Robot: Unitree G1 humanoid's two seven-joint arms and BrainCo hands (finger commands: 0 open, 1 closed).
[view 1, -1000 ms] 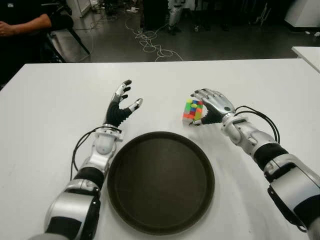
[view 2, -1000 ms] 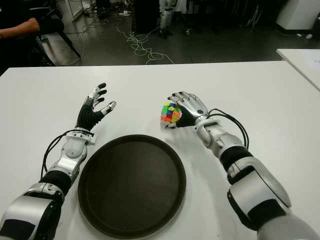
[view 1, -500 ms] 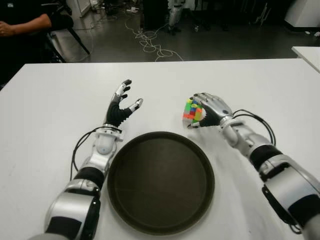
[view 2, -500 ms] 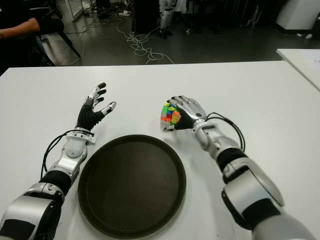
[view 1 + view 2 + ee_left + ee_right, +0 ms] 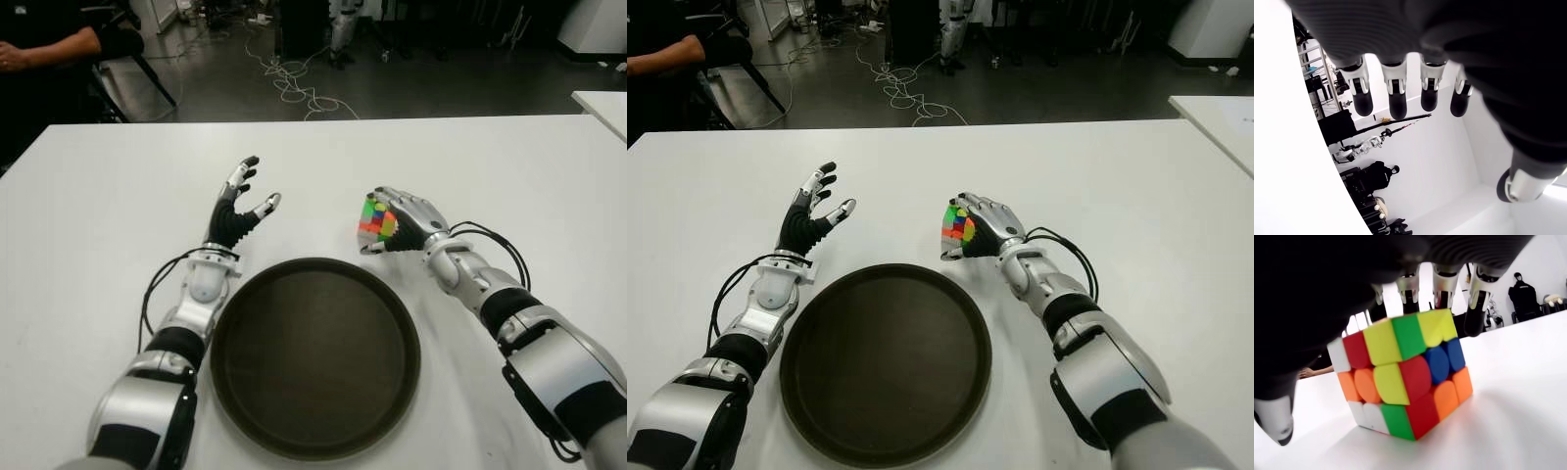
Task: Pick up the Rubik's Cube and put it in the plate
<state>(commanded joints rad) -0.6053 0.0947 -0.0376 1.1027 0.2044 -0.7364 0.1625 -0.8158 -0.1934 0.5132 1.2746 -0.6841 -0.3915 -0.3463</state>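
Observation:
The Rubik's Cube (image 5: 375, 217) stands on the white table (image 5: 98, 225) just beyond the far right rim of the round dark plate (image 5: 313, 362). My right hand (image 5: 411, 217) is wrapped over it from the right. In the right wrist view its fingers (image 5: 1442, 281) curl down behind the top of the cube (image 5: 1400, 382), the thumb (image 5: 1273, 423) sits low beside it, and the cube's bottom touches the table. My left hand (image 5: 238, 201) shows left of the cube, past the plate's far left rim, fingers (image 5: 1393, 95) spread and holding nothing.
A person's arm (image 5: 49, 47) and a chair show beyond the table's far left corner. Cables (image 5: 294, 83) lie on the floor behind. A second white table's corner (image 5: 602, 103) is at the right edge.
My right forearm has swung inward and the hand has closed tighter round the cube, which stays in nearly the same spot. The left hand has not moved.

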